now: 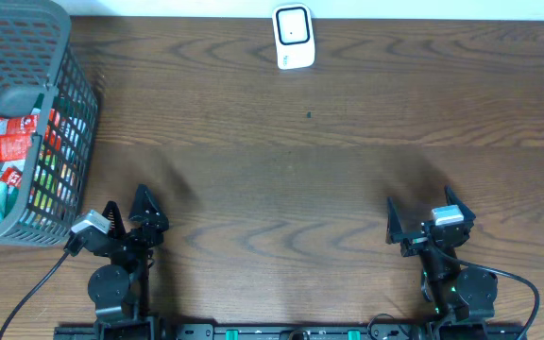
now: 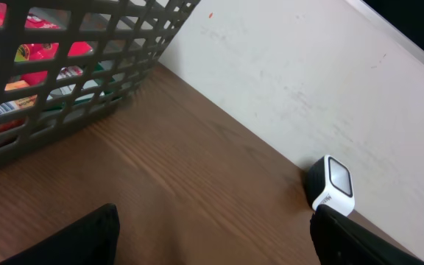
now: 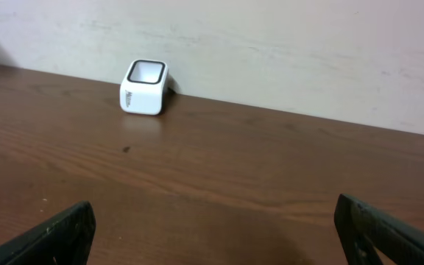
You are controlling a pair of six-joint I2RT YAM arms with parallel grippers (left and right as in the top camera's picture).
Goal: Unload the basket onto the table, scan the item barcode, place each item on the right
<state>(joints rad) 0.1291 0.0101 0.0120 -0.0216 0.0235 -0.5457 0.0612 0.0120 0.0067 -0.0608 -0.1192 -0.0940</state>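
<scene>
Red printed packets (image 1: 9, 142) lie inside the grey plastic mesh basket (image 1: 64, 76), nearest the released left hand (image 1: 127, 208) (right hand (image 1: 421, 206), likewise released, is far from it).

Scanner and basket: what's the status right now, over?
Left gripper open, empty, near the basket. Right gripper open, empty. Packets in basket, none picked; scanner at far edge. Nothing in the way.
</scene>
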